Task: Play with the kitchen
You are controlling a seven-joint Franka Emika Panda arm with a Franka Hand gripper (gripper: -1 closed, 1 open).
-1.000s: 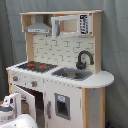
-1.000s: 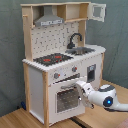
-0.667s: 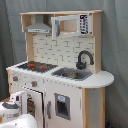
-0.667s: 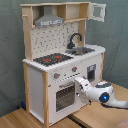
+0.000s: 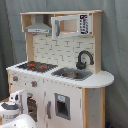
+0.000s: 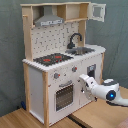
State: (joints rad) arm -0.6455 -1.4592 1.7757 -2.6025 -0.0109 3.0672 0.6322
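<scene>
The kitchen (image 6: 60, 60) is standing upright on a wooden floor (image 6: 20, 120) in the second exterior view, its long axis running vertically, with the hob (image 6: 52, 59) and sink (image 6: 82, 50) side by side on its worktop (image 6: 30, 63) and the tap (image 5: 84, 59) rising at the sink's back edge.

The end effector (image 6: 85, 82) is reaching in from the second exterior view's right, and the kitchen's front panel is lying straight ahead of it, toward the second exterior view's left. It is sitting just beside the windowed oven door (image 6: 63, 95), at about the level of the door's upper edge and below the knobs (image 6: 56, 76). Whether it is touching the door or only hovering near it, I cannot tell.

I cannot tell either whether the end effector is apart or together; nothing visible is being carried in it.
</scene>
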